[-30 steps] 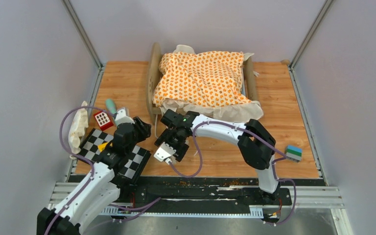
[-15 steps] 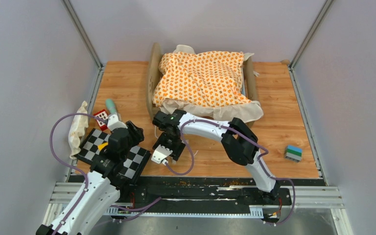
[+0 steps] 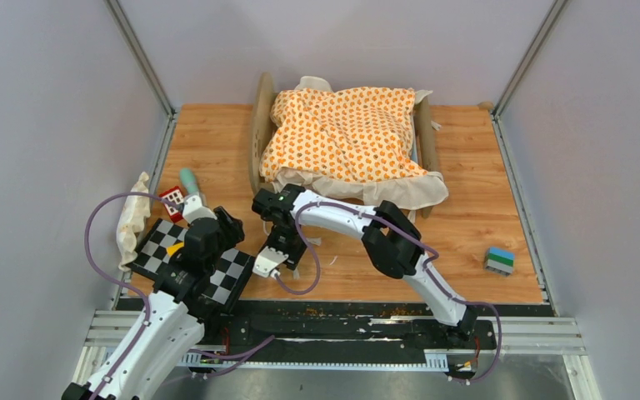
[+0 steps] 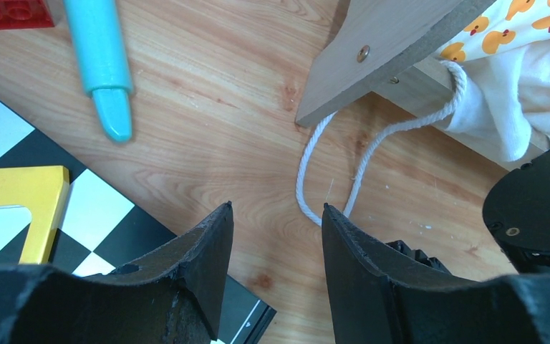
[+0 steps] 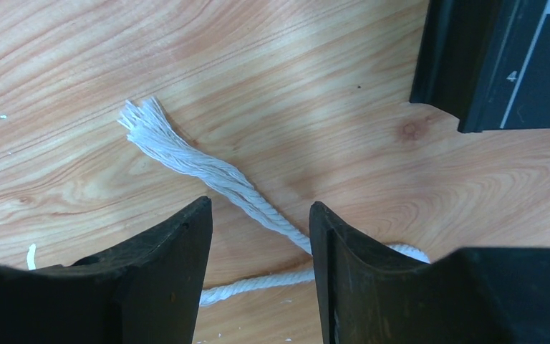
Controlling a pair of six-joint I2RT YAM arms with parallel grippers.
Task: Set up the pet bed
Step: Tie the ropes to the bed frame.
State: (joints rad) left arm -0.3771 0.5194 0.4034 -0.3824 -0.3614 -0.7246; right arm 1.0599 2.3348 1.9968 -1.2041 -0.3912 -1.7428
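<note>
The pet bed (image 3: 260,137) stands at the back centre; its light-wood end boards show, but its striped base is hidden under the orange-patterned cushion (image 3: 346,133) lying on it. A white rope tie (image 5: 208,168) trails from the cushion onto the table in front of the bed's left leg (image 4: 372,57). My right gripper (image 3: 277,252) is open, low over the table, with its jaws either side of this rope (image 5: 260,208). My left gripper (image 3: 225,223) is open and empty just left of it, above the rope's loop (image 4: 276,211).
A black-and-white checkerboard (image 3: 160,243) with a yellow piece (image 4: 14,215) lies at the front left. A red block (image 3: 172,198), a teal pen (image 3: 189,179) and a small white pillow (image 3: 129,218) are beside it. A blue-green block (image 3: 500,260) sits front right. Grey walls enclose the table.
My right gripper has moved down, toward the rope on the table. My left arm has shifted slightly.
</note>
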